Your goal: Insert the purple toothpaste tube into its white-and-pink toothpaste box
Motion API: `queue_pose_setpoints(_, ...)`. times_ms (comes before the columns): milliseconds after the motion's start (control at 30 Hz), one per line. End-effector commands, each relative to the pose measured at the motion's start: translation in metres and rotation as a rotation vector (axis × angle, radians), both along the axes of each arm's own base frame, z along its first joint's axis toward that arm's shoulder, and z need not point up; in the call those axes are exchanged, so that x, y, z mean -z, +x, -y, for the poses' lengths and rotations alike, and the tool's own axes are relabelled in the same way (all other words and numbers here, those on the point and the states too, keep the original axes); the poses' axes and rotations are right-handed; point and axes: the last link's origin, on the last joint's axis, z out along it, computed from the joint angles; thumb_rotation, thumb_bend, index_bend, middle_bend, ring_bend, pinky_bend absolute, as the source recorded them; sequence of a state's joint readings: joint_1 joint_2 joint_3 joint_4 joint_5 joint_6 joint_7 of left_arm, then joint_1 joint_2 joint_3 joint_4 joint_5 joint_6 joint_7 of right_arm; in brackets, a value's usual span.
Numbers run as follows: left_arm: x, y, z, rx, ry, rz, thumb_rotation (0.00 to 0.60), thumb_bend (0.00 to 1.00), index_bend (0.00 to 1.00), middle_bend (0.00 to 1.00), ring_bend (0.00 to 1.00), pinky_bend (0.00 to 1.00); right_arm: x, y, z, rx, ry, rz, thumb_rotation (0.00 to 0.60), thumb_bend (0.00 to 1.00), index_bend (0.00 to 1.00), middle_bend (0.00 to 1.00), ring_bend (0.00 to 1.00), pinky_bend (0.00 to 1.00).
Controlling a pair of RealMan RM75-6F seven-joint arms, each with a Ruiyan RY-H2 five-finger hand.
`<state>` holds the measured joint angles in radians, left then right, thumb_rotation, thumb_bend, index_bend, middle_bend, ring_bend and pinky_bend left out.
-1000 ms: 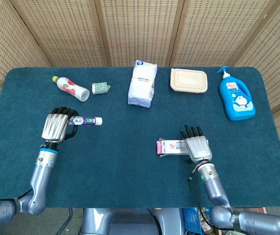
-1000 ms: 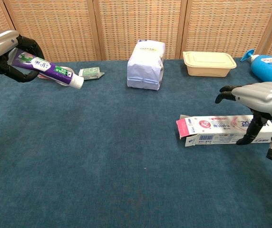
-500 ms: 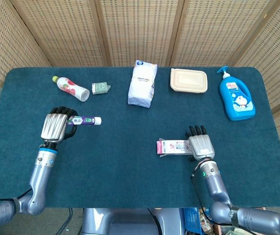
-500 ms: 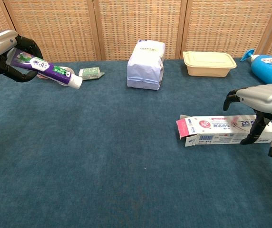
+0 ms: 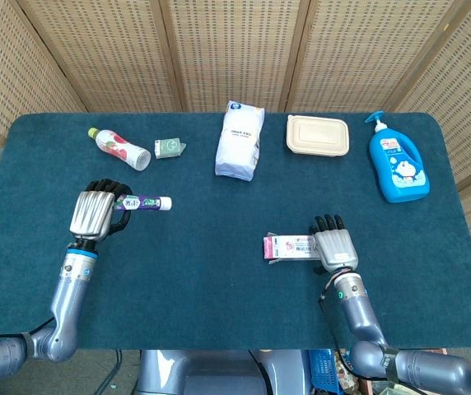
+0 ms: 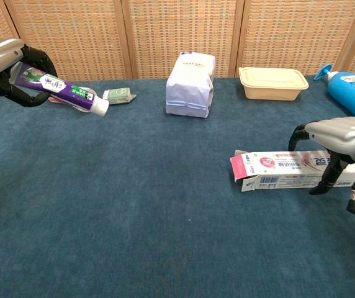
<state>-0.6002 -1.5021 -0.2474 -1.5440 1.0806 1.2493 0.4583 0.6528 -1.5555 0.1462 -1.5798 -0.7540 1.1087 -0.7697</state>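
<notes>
Here, the left hand [image 6: 7,68] grips the purple toothpaste tube [image 6: 56,90] above the table [image 5: 219,247] while the right hand [image 6: 342,139] arches over the white-and-pink box [image 6: 289,171].

The left fingers are wrapped tight round the tube's rear, its white cap pointing toward the table's middle. The box lies flat on the cloth at the near right, pink flap open toward the left; the right fingers curl down over its far end, a dark fingertip [image 6: 317,188] at its front side, though whether they truly clamp it cannot be told. A white bag [image 5: 240,140], a tan lunch box [image 5: 318,134], a blue pump bottle [image 5: 396,164] and a small drink bottle [image 5: 120,148] line the far edge.
</notes>
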Motion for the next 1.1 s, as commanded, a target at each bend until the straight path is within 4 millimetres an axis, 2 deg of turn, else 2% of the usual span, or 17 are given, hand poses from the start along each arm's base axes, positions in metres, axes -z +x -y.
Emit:
queue_pose_setpoints(33, 0.0, -0.001, 0.0, -0.001, -0.001, -0.003, 0.6, 0.55, 0.83, 0.41, 0.26, 0.25, 0.001, 0.001, 0.0, -0.004, -0.003, 0.002, 0.6, 0.07, 0.27, 0.15, 0.03, 0.11)
queue_pose_setpoints(433, -0.001, -0.002, 0.0, -0.001, 0.0, 0.002, 0.6, 0.55, 0.83, 0.41, 0.26, 0.25, 0.008, 0.01, 0.0, -0.039, -0.037, 0.029, 0.6, 0.09, 0.4, 0.29, 0.19, 0.27)
queue_pose_setpoints(667, -0.001, -0.003, 0.0, -0.003, -0.003, 0.001, 0.6, 0.55, 0.83, 0.41, 0.26, 0.25, 0.008, 0.009, 0.0, -0.056, -0.057, 0.054, 0.6, 0.11, 0.52, 0.42, 0.34, 0.4)
queue_pose_setpoints(1100, -0.002, -0.001, 0.001, 0.01, 0.003, 0.013, 0.6, 0.55, 0.83, 0.41, 0.26, 0.25, -0.001, 0.013, -0.001, -0.04, -0.097, 0.129, 0.6, 0.12, 0.58, 0.46, 0.39, 0.44)
